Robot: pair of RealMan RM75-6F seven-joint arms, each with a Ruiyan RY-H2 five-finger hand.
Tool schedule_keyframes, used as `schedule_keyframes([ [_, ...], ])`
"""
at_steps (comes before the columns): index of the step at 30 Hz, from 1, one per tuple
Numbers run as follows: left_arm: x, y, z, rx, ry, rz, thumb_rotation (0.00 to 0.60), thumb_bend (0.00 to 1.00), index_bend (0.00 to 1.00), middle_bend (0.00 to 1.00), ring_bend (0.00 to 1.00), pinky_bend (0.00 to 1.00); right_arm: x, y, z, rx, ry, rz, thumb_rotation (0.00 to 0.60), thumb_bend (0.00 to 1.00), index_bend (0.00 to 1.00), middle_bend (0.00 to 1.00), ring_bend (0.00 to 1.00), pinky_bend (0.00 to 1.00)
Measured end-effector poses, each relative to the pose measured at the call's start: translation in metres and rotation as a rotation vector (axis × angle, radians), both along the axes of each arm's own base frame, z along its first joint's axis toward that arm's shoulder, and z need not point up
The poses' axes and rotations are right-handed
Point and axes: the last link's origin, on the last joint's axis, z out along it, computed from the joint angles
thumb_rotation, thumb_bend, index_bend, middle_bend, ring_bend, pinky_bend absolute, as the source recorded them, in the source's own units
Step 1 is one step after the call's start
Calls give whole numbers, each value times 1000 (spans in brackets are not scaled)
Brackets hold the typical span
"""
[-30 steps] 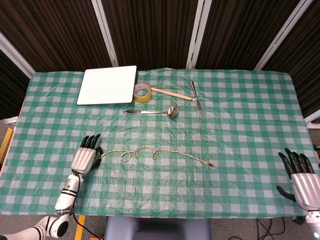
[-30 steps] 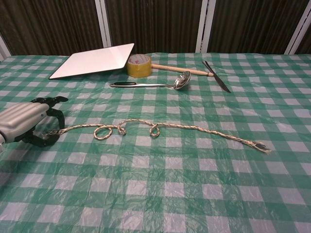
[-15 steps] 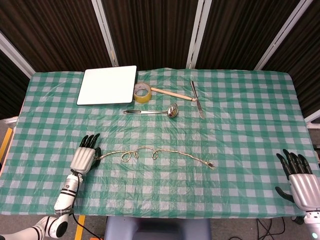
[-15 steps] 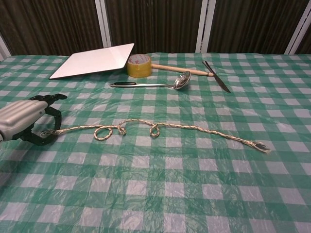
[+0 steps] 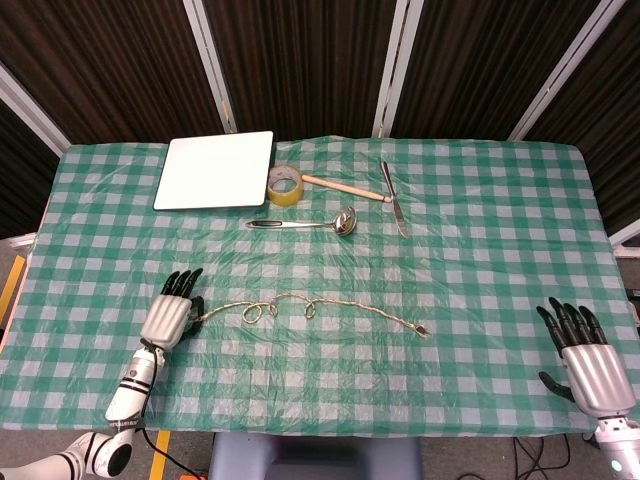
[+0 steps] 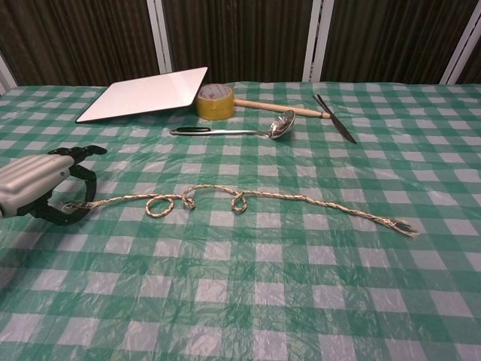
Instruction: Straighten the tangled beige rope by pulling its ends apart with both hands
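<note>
A table with a green and white checked cloth stands in front of dark panels with pale strips.

Nearest to the robot, the right hand hangs at the near right corner of the table, fingers apart and holding nothing. It is well apart from the rope and does not show in the chest view. The left hand is at the near left side, right at the left end of the rope. In the chest view its dark fingers curl around that end, but I cannot tell if they really pinch it or only lie around it.

The beige rope lies across the middle of the cloth, from left to right. It is already long and mostly stretched, but a few small loops are left in its left half. Its frayed right end lies free on the cloth.

So I judge the task as only begun: one end is reached at most, the other is untouched, and no pulling apart is done yet.

Farther back lie a ladle, a knife, a wooden stick, a roll of tape and a white board.
</note>
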Motion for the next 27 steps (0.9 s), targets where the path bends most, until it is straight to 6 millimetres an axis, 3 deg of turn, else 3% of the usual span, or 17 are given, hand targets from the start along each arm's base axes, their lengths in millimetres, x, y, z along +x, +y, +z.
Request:
schedule_keyframes([
  [7,1,0,7,3,-9,-17,600,475,619,26,0,57,37,-39,-26,85,24,145,600,269,399,0,0,0],
  [11,1,0,10,0,-14,-19,600,461,622,26,0,49,61,-53,-46,169,40,184,600,269,490,0,0,0],
  [18,-1,3,14,2,-19,-15,600,452,623,27,0,48,92,-82,-77,227,80,198,600,314,562,0,0,0],
  [27,-3,6,15,-2,-4,-5,600,449,632,28,0,48,121,-119,-125,247,153,189,600,335,578,0,0,0],
])
